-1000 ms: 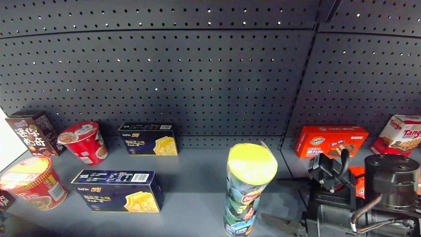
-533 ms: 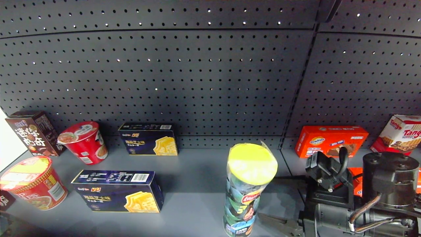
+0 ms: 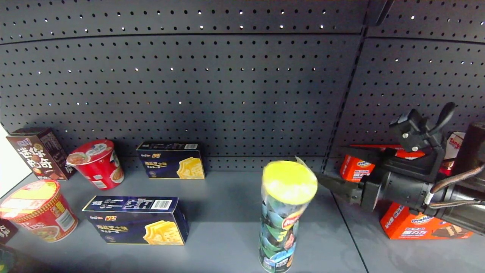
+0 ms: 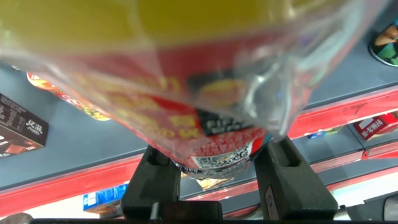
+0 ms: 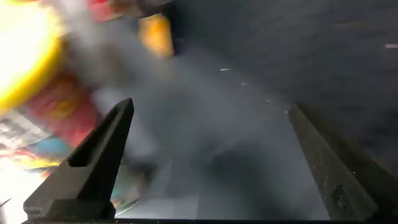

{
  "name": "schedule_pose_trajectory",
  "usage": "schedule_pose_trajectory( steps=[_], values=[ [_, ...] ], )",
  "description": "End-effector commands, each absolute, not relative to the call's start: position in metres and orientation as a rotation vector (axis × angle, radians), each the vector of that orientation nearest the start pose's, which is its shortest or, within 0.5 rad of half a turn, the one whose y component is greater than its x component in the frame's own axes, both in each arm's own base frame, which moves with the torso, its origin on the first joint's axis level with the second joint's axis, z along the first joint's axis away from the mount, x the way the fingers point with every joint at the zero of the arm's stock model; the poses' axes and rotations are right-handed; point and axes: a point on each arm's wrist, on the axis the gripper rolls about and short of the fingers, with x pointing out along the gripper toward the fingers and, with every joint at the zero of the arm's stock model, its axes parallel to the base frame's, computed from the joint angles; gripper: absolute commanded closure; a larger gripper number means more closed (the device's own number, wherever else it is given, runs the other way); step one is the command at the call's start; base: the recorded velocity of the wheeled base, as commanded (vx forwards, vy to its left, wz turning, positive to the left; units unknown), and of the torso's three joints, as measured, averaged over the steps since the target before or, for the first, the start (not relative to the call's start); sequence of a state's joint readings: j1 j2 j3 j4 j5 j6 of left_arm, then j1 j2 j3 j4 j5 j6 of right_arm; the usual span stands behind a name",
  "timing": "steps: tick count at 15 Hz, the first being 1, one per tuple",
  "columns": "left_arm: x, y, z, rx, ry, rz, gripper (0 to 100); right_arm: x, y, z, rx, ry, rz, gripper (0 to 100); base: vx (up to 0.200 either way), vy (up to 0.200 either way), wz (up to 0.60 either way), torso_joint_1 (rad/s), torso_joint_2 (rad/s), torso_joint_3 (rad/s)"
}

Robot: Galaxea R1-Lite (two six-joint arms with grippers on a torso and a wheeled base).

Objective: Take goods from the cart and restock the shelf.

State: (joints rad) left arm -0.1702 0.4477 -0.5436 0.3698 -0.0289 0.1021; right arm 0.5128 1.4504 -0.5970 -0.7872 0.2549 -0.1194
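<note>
On the grey shelf [image 3: 227,212], near its front edge and about midway along, a chips can [image 3: 282,227] is standing upright with its yellow lid [image 3: 290,181] on top. Just right of the can, the right claw [image 5: 208,155] is hovering at lid height with its two fingers spread wide and nothing between them. The can is sitting outside that gap, and whether a fingertip is touching it is not clear.

Lower down, the left claw [image 4: 217,158] is gripping a film-wrapped chips can [image 4: 205,112] by its base, one finger pressing on each side. Behind this can, lower shelves with red front rails are showing.

At the left of the shelf, two dark blue boxes are lying, one near [image 3: 136,220] and one far [image 3: 172,161] against the pegboard. Left of them, a red cup [image 3: 96,163] is leaning by a brown box [image 3: 39,153], and a red and yellow cup [image 3: 36,210] is sitting nearer the front. On the right section, an orange box [image 3: 413,225] is lying below the right arm, and a second orange box [image 3: 354,168] is resting farther back, partly hidden by the arm.
</note>
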Motion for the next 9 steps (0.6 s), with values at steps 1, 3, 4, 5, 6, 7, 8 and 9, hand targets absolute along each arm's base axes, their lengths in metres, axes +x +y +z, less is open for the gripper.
schedule_pose_trajectory(
  steps=[1,3,4,5,6,7,8,9],
  values=[
    [-0.005,0.000,0.193,0.120,0.267,-0.212,100,0.204,0.107,0.222,-0.118,-0.014,0.696,0,0.000,0.000,0.00,0.000,0.00,0.000],
    [-0.005,0.000,0.191,0.120,0.275,-0.211,100,0.200,0.104,0.221,-0.121,-0.005,0.673,0,0.000,0.000,0.00,0.000,0.00,0.000],
    [-0.005,0.000,0.190,0.120,0.278,-0.211,100,0.198,0.105,0.221,-0.125,-0.001,0.663,0,0.000,0.000,0.00,0.000,0.00,0.000],
    [-0.005,0.000,0.191,0.120,0.275,-0.212,100,0.200,0.108,0.217,-0.132,0.026,0.669,0,0.000,0.000,0.00,0.000,0.00,0.000],
    [-0.004,0.000,0.191,0.120,0.275,-0.214,100,0.202,0.111,0.212,-0.138,0.054,0.677,0,0.000,0.000,0.00,0.000,0.00,0.000],
    [-0.004,0.000,0.191,0.120,0.273,-0.214,100,0.207,0.114,0.205,-0.153,0.078,0.682,0,0.000,0.000,0.00,0.000,0.00,0.000],
    [-0.004,0.000,0.191,0.120,0.273,-0.214,100,0.215,0.119,0.196,-0.190,0.103,0.689,0,0.000,0.000,0.00,0.000,0.00,0.000],
    [-0.005,0.000,0.192,0.120,0.269,-0.214,100,0.220,0.123,0.189,-0.220,0.123,0.701,0,0.000,0.000,0.00,0.000,0.00,0.000]
  ],
)
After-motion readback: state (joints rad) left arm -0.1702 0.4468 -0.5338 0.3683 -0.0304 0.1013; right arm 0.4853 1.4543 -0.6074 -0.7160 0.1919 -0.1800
